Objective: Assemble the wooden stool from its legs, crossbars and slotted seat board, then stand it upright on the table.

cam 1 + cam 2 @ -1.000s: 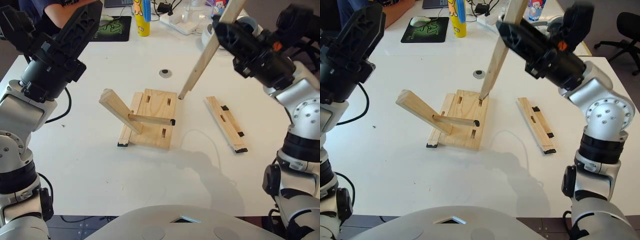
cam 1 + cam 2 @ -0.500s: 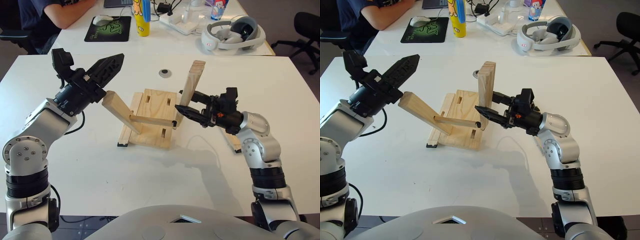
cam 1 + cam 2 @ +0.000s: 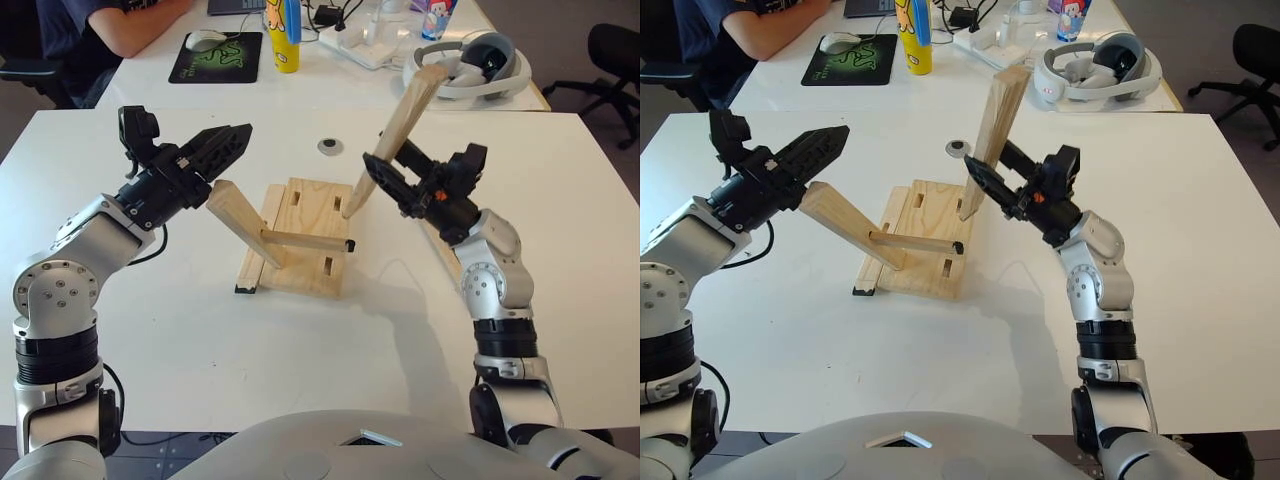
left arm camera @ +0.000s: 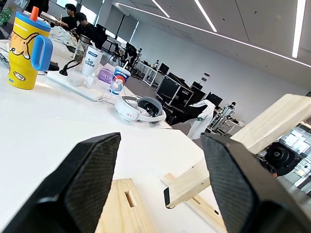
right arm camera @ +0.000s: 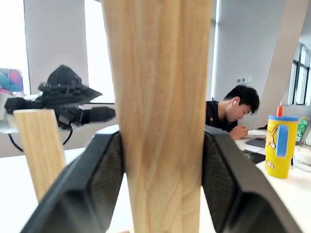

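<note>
The slotted seat board (image 3: 312,232) lies flat mid-table, with a flat wooden strip (image 3: 252,268) along its left edge. One leg (image 3: 238,220) leans up from there, and a crossbar (image 3: 305,240) stuck into it reaches across the board. My left gripper (image 3: 222,150) hovers open just above and left of that leg's top; its fingers (image 4: 82,179) hold nothing. My right gripper (image 3: 378,172) is shut on a second leg (image 3: 408,110), seen between its fingers (image 5: 104,184). That leg tilts back to the right, its lower end over the board's far right corner.
Another slotted strip (image 3: 445,255) lies right of the board, partly behind my right arm. A round grommet (image 3: 330,147) sits beyond the board. On the far table are a yellow bottle (image 3: 284,35), a mouse pad (image 3: 215,55) and a headset (image 3: 470,65).
Both arms came down from near the camera to the board. In the last half second my right gripper tipped its leg from upright to leaning back right. The left gripper hardly shifted.
</note>
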`<state>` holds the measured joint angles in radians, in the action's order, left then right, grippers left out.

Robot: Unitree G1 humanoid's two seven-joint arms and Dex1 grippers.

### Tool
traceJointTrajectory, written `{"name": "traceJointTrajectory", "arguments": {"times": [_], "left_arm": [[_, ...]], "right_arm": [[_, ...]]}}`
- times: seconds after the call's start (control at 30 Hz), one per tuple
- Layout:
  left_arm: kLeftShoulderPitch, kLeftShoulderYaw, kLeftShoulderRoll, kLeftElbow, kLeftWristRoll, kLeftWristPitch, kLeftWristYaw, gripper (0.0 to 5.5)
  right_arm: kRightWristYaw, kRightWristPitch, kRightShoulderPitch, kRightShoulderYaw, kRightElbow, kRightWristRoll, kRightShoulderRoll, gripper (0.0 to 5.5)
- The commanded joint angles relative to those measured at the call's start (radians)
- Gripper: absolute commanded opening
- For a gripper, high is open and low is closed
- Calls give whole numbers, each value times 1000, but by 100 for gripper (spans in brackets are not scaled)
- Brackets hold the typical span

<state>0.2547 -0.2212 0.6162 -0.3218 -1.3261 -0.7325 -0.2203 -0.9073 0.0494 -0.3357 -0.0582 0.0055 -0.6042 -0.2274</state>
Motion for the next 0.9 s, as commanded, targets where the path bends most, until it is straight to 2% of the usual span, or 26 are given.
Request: {"name": "traceJointTrajectory", "arguments": {"times": [0.03, 0.2, 0.3, 0.57, 0.73, 0.9], "left_arm": [[36, -13, -1, 11, 35, -17, -12, 305], [74, -19, 11, 30, 70, -28, -50, 305], [70, -20, 0, 25, 86, -35, -68, 305], [77, -21, -29, 16, 96, -46, -69, 305], [81, -41, -50, 15, 89, -39, -56, 305], [77, -81, -66, 31, 79, -32, -41, 305]], "right_arm": [[125, 99, -64, -8, -80, -102, 88, 212], [420, 152, -281, -90, -134, -224, 223, 211], [499, 131, -397, -91, -131, -210, 274, 211], [434, 186, -369, 74, -211, -211, 355, 211], [330, 206, -272, 135, -215, -166, 289, 211], [250, 239, -182, 141, -245, -160, 197, 209]]}}
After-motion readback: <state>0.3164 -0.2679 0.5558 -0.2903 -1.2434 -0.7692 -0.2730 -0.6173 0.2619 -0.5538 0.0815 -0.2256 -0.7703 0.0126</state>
